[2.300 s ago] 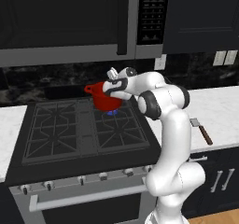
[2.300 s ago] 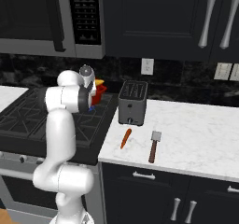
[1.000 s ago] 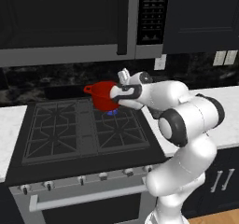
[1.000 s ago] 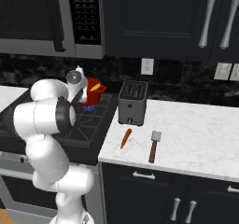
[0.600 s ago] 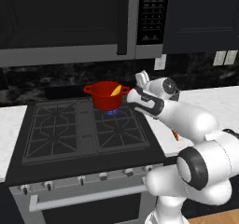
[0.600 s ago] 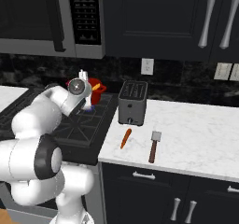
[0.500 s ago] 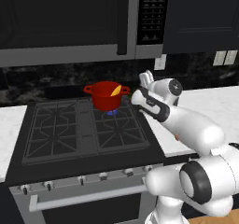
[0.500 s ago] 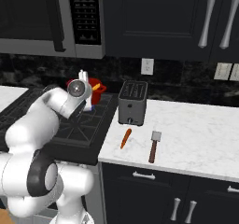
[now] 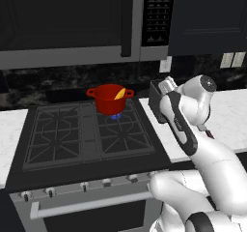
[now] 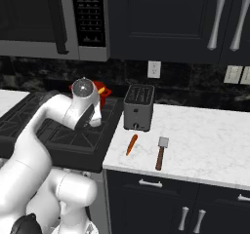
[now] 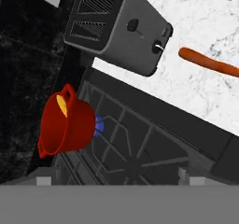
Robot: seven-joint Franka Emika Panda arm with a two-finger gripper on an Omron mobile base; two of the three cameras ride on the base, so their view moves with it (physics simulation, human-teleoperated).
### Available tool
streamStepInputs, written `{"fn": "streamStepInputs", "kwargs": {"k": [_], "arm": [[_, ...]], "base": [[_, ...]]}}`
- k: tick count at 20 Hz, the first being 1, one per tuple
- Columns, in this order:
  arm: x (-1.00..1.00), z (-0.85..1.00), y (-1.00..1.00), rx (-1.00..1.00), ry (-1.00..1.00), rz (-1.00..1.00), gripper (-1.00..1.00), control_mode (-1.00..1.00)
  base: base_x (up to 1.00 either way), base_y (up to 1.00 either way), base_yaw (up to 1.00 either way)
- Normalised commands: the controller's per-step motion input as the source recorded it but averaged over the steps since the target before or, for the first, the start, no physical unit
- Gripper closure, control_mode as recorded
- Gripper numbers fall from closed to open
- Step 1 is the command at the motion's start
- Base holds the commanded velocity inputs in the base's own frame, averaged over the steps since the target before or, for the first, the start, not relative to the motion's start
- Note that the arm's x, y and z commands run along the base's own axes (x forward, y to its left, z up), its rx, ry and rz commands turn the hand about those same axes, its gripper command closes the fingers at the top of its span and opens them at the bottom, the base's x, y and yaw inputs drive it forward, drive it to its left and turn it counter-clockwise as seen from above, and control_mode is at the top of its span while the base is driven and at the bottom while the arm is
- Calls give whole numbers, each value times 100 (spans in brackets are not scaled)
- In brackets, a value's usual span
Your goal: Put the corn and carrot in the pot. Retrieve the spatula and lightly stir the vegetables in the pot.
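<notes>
The red pot (image 9: 109,98) stands on the stove's back burner with a yellow piece of corn (image 9: 119,93) leaning inside it. In the hand view the pot (image 11: 65,123) and corn (image 11: 61,102) lie at the left. The orange carrot (image 10: 131,144) lies on the white counter in front of the toaster, and the spatula (image 10: 160,153) lies just right of it. My gripper (image 11: 116,178) is open with nothing between its tips. It hangs over the stove's right edge, between the pot and the carrot (image 11: 210,62).
A black toaster (image 10: 138,107) stands at the counter's left end, beside the black gas stove (image 9: 91,134). A blue flame (image 9: 115,116) burns under the pot. A microwave (image 9: 72,23) and dark cabinets hang overhead. The white counter (image 10: 210,145) stretches to the right.
My arm has swung right, away from the pot toward the toaster and counter. The gripper stays open, and the corn rests in the pot.
</notes>
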Motion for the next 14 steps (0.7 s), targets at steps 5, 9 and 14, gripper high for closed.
{"fn": "streamStepInputs", "kwargs": {"k": [5,9,14], "arm": [[-69,-47,-57,-20,15,41,-100,-100],[-32,-66,-55,-20,2,55,-100,-100],[4,-64,-5,-23,1,39,-100,-100]], "base": [[0,0,0],[0,0,0],[0,0,0]]}}
